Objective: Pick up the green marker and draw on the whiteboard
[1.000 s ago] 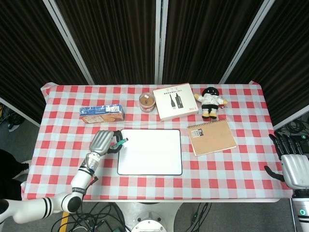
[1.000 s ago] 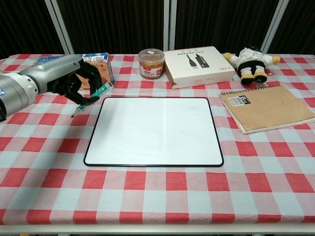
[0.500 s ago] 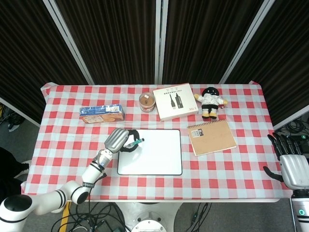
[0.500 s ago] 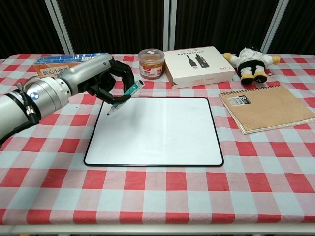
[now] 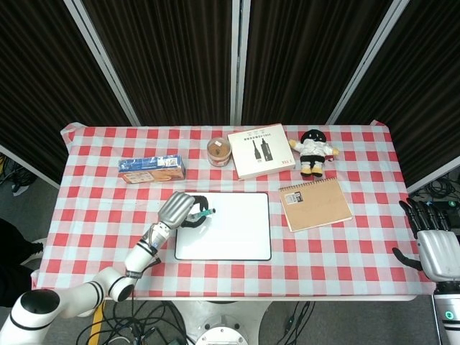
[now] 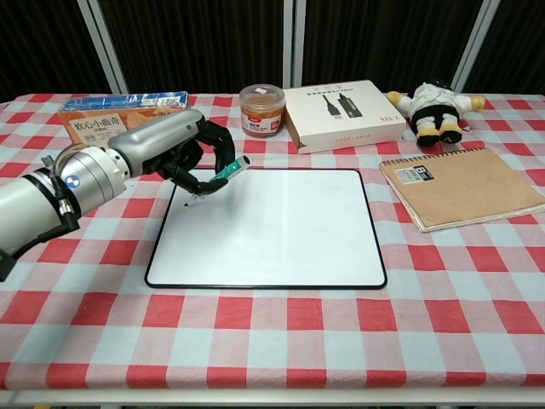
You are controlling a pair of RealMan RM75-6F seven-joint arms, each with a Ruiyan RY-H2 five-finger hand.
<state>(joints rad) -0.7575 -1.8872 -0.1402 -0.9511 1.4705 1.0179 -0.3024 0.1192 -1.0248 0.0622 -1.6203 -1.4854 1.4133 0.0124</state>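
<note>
The green marker (image 6: 217, 177) is gripped in the curled fingers of the left robot hand (image 6: 194, 146), tilted, with its tip pointing down at the upper left corner of the whiteboard (image 6: 272, 230); whether the tip touches the surface cannot be told. The left robot hand is seen over that same corner of the whiteboard in the head view (image 5: 180, 209), where the marker (image 5: 204, 213) sticks out toward the board's middle. Behind the left robot hand, a flat snack box (image 6: 115, 119) is laid on the checked table (image 6: 272, 341). Further off, past the board's far edge, a small jar (image 6: 261, 110), a white carton (image 6: 342, 112) and a plush toy (image 6: 433, 107) are lined up. A brown spiral notebook (image 6: 460, 187) is set just beyond the board's opposite side. The right robot hand (image 5: 436, 241) is held off the table edge, well apart from everything, fingers spread and holding nothing.
</note>
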